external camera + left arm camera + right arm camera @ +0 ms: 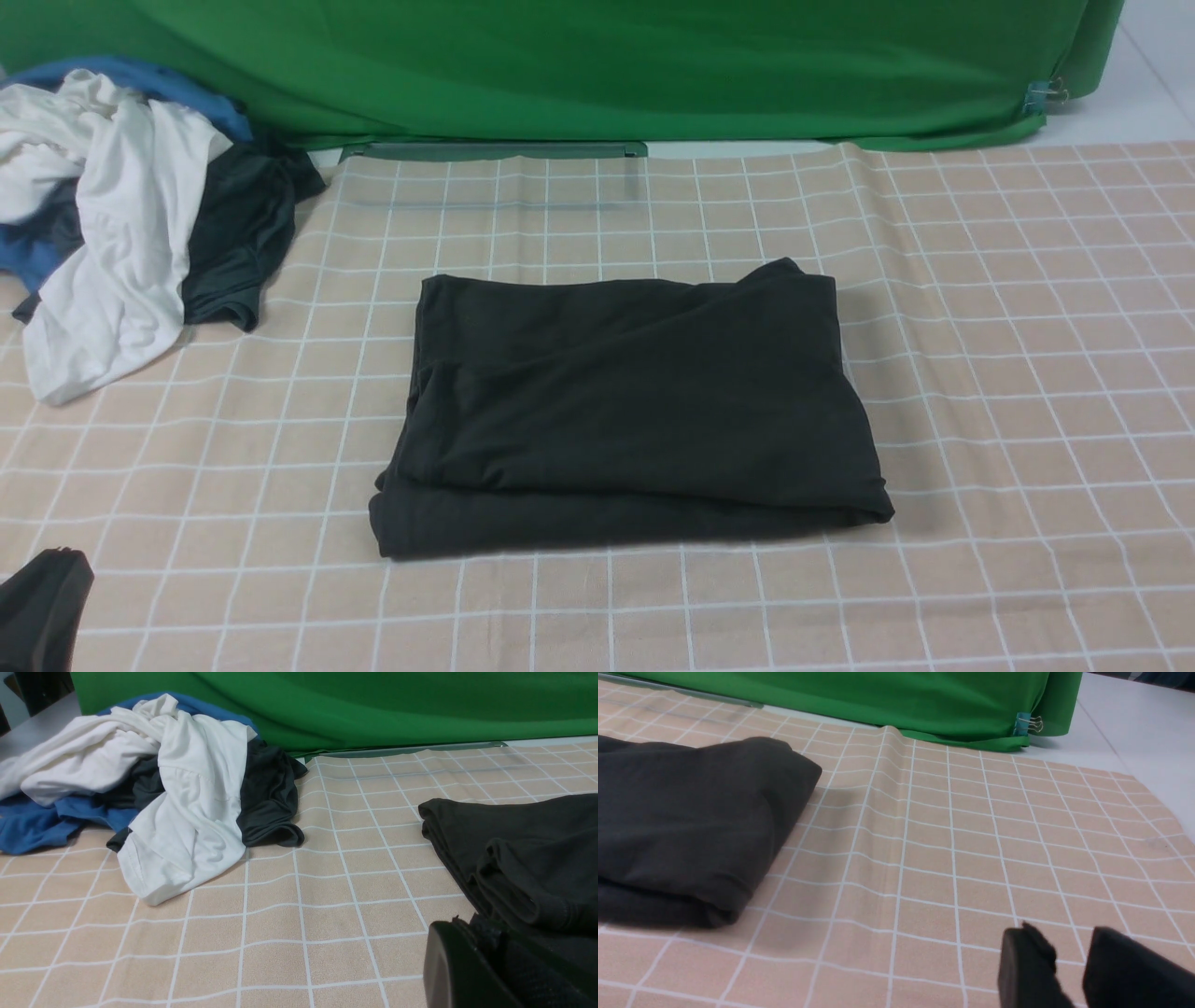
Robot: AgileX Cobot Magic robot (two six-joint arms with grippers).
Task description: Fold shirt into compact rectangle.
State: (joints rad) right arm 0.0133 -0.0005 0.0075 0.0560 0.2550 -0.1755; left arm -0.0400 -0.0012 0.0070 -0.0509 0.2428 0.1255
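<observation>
The black shirt (625, 401) lies folded into a rough rectangle in the middle of the checked tablecloth, with layered edges along its left and near sides. No print or label shows. My left gripper (42, 607) sits at the near left corner, apart from the shirt. In the left wrist view the shirt (523, 858) lies just beyond the left gripper (488, 947), which has a narrow gap and holds nothing. In the right wrist view my right gripper (1069, 952) is open a little over bare cloth, well to the right of the shirt (691, 812). The right gripper is out of the front view.
A pile of clothes lies at the far left: a white garment (121, 233), a blue one (140, 79) and a smaller dark grey one (238, 233). A green backdrop (597, 65) hangs behind the table. The cloth ends at the bare white table (1148, 732) on the right.
</observation>
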